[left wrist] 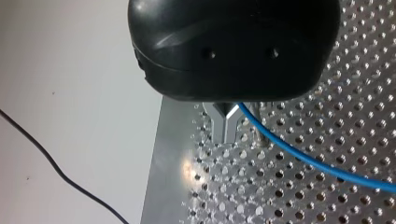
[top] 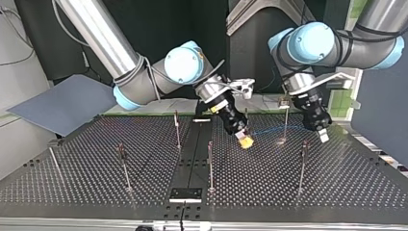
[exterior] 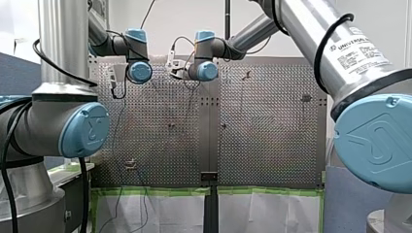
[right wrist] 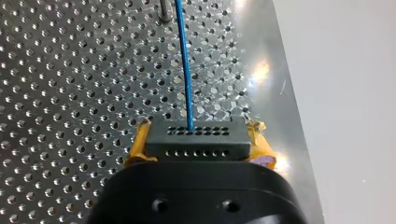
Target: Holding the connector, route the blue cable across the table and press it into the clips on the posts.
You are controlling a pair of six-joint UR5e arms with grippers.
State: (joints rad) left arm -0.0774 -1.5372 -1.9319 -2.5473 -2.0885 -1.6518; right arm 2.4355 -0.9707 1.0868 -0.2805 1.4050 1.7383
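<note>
Our right claw (right wrist: 200, 140): clamped on connector (right wrist: 196, 147)
Blue cable (right wrist: 184, 70): straight ahead
Our left claw (left wrist: 226, 133): together, cable beside

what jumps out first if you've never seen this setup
The blue cable is the one bright line on the perforated table. It runs straight out of a black connector clamped between the yellow pads of my right gripper. In the top view, thin posts stand across the table, and the cable stretches toward my left gripper.
</note>
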